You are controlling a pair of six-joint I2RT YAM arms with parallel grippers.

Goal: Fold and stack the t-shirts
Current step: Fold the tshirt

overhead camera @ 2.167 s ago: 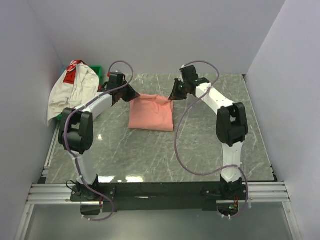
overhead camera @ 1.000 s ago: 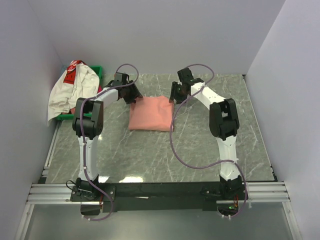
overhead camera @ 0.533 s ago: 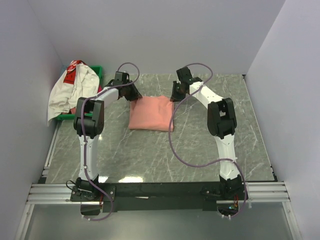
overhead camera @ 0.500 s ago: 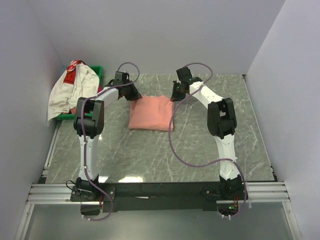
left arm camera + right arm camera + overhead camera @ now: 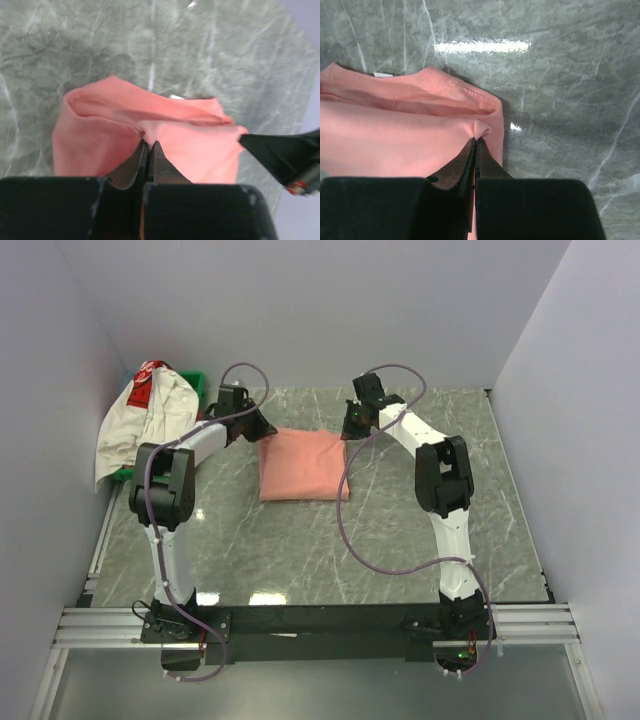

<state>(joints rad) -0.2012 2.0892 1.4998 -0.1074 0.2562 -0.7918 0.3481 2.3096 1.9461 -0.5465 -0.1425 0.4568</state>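
Observation:
A folded salmon-pink t-shirt (image 5: 303,466) lies on the marble table, toward the back. My left gripper (image 5: 262,429) is shut on a pinch of cloth at its far left corner; the left wrist view shows the pinch at the gripper's tips (image 5: 149,142) on the salmon-pink t-shirt (image 5: 100,135). My right gripper (image 5: 347,431) is shut on a pinch at the far right corner, with its tips (image 5: 476,140) on the salmon-pink t-shirt (image 5: 395,140). A white t-shirt with a red patch (image 5: 150,418) is heaped at the back left.
A green tray (image 5: 195,382) stands under the white heap by the left wall. The grey walls close in the back and both sides. The right gripper's black fingertip (image 5: 280,152) shows in the left wrist view. Marble table (image 5: 300,550) lies bare in front of the shirt.
Both grippers have shut on the far corners of the salmon-pink shirt. The left arm's elbow has swung a little to the left.

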